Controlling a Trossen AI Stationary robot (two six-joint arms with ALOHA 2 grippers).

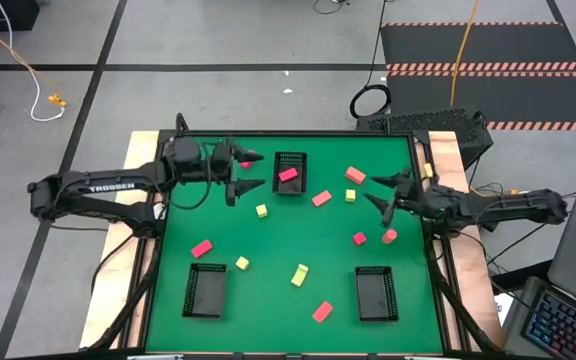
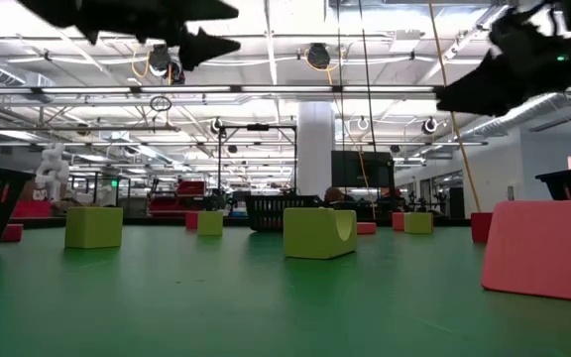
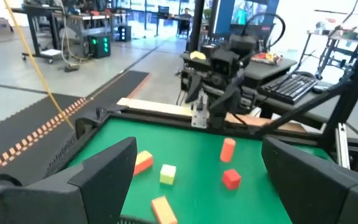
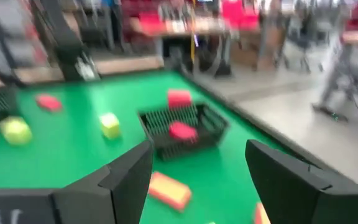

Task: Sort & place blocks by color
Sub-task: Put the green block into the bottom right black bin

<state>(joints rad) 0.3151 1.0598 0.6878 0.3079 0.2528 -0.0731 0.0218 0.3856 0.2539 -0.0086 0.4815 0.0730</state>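
Small blocks lie scattered flat on the green table [image 1: 268, 240]: coral ones [image 1: 355, 175] [image 1: 321, 198], yellow-green ones [image 1: 262, 210] [image 1: 300, 274], and magenta ones [image 1: 201, 248] [image 1: 322, 311]. One magenta block [image 1: 288, 175] lies inside the far black mesh tray [image 1: 290, 160]. My left gripper [image 1: 253, 171] [image 3: 197, 168] hovers open just left of that tray. My right gripper [image 1: 376, 188] [image 4: 197, 168] hovers open near the right edge, beside a coral block and a yellow-green block [image 1: 350, 195]. Neither gripper holds anything.
Two more black mesh trays stand near the front edge, one to the left [image 1: 206, 290] and one to the right [image 1: 376, 293]. A red block [image 1: 359, 238] and a red cylinder [image 1: 389, 236] sit near the right arm. A raised rim [image 1: 268, 134] borders the table.
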